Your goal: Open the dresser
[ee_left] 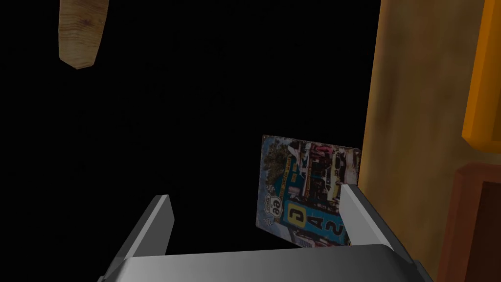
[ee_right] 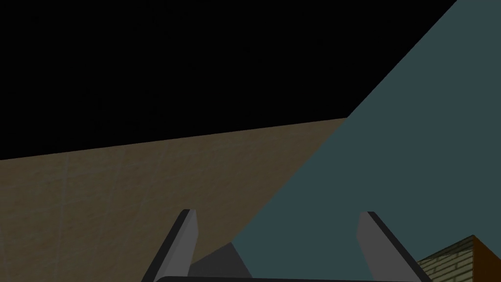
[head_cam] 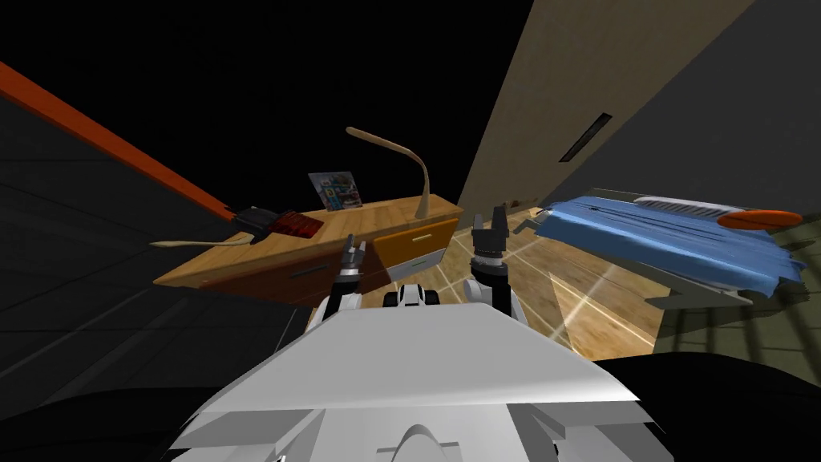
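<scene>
Ahead and to the robot's left stands the dresser (head_cam: 264, 258), a long, low box with a smooth, pale wood-grain top. Its long axis runs from near left to far right across the head view, ending close to a tan wall. Its drawer side faces the robot and the plank floor (head_cam: 577, 297).

The drawer side is made of flat panels: a dark reddish-brown drawer front (head_cam: 272, 278), an orange drawer front (head_cam: 413, 239) and a white drawer front (head_cam: 418, 263) beneath the orange one. The brown and orange panels each carry a thin bar handle.

On the top, a colourful printed sign (head_cam: 337, 191) leans upright beside a slender, curved wooden lamp (head_cam: 401, 156). A bed with a rumpled blue cover (head_cam: 665, 237) lies well to the right.

The left gripper (head_cam: 351, 250) hovers before the dresser, near where the brown and orange panels meet. Its blade fingers (ee_left: 161, 220) are spread wide and empty.

The right gripper (head_cam: 491, 223) is raised over the floor past the dresser's end, its fingers (ee_right: 188, 230) likewise wide apart and empty.
</scene>
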Tool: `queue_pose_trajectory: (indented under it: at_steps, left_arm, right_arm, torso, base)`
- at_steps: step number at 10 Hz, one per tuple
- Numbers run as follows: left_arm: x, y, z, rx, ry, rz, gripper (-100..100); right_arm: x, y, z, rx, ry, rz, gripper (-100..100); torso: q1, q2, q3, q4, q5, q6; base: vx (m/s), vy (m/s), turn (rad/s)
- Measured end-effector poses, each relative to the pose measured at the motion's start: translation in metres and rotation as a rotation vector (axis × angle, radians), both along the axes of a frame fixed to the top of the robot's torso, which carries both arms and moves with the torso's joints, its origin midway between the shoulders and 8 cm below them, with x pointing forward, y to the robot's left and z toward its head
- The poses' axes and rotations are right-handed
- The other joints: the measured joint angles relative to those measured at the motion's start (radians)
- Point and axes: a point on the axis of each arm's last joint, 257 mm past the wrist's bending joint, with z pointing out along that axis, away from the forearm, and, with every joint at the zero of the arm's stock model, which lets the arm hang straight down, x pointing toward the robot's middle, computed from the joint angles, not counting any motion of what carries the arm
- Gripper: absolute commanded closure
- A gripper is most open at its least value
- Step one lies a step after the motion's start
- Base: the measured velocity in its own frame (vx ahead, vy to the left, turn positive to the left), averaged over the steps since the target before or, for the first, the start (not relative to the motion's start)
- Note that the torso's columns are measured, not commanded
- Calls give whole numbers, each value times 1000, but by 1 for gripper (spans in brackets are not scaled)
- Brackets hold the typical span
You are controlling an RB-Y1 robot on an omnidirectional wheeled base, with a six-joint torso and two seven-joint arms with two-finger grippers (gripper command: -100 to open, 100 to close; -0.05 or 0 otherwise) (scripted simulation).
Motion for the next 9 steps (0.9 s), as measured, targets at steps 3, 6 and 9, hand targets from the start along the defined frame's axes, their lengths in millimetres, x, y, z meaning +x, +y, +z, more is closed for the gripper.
queue_pose_trajectory:
  at_steps: [3,6,9]
  left_arm:
    - [2,-4,-27,-11,58,-11,-100]
    - [1,-10,-58,-26,120,-23,-100]
    - [0,-17,-93,-42,193,-37,-100]
  right_arm:
    - [0,0,0,0,0,0,0]
    - [0,0,0,0,0,0,0]
    - [0,0,0,0,0,0,0]
  torso:
    - [-1,-2,-1,0,0,0]
    - [-2,1,1,0,-1,0]
    - [-2,-2,-1,0,-1,0]
  base:
    - [127,-172,161]
    - [102,-201,178]
    - [116,-239,203]
